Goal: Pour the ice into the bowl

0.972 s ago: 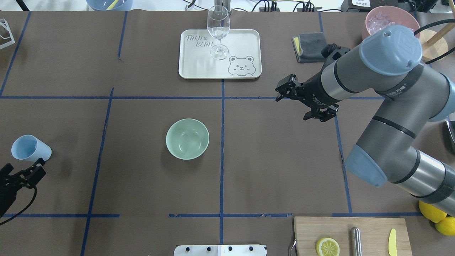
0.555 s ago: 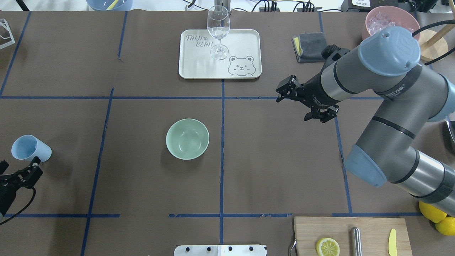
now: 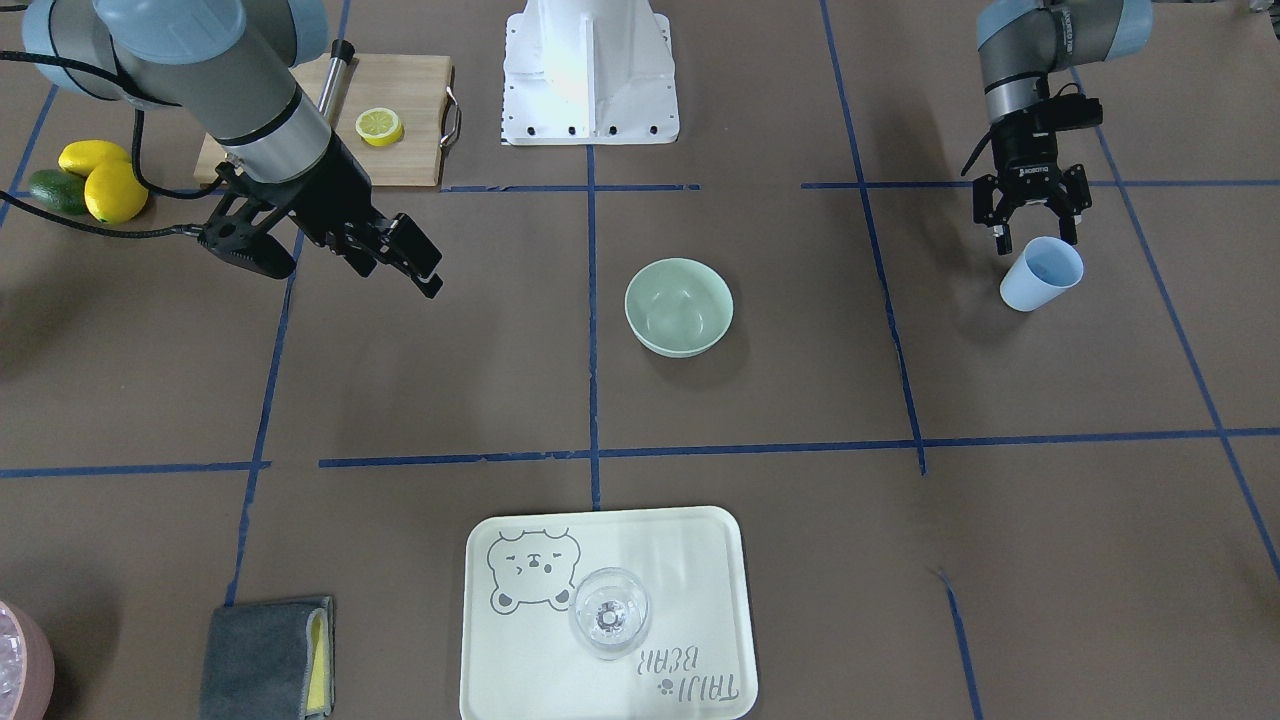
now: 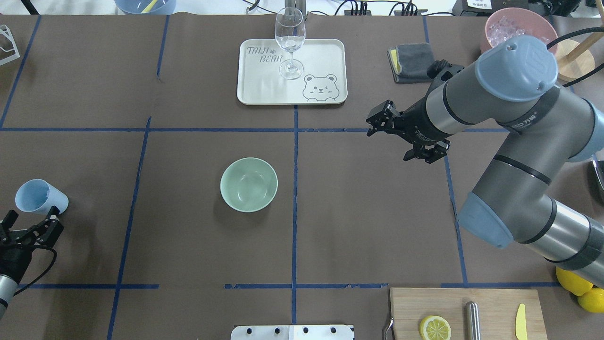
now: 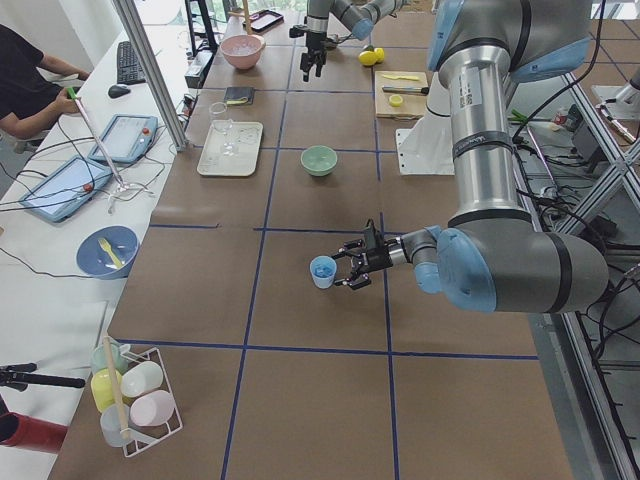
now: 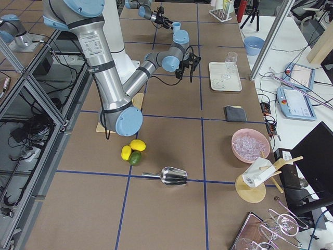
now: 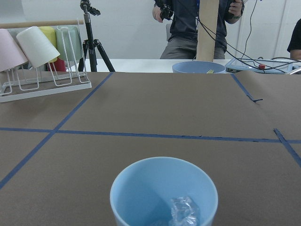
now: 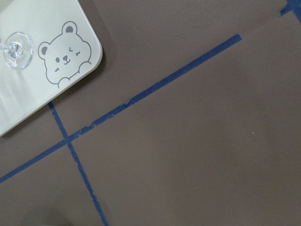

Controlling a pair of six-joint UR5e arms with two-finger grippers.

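The mint-green bowl (image 4: 248,184) stands empty near the table's middle; it also shows in the front view (image 3: 679,307). A blue cup (image 4: 40,197) stands upright at the left, with a few clear ice cubes (image 7: 184,212) at its bottom. My left gripper (image 4: 32,221) is open, just short of the cup on my side, not touching it; the front view (image 3: 1035,238) shows it too. My right gripper (image 4: 388,145) is open and empty, held above the table right of the tray. More ice (image 4: 505,26) lies in a pink container.
A cream tray (image 4: 325,56) with a wine glass (image 4: 289,40) lies at the far middle. A grey cloth (image 4: 410,61) is to its right. A cutting board (image 4: 495,302) with a lemon slice (image 4: 434,327) sits at the near right, lemons (image 4: 580,288) beside it.
My left gripper has come down and a little closer to the cup and turned, so both open fingers now point at it. The right arm has barely moved.
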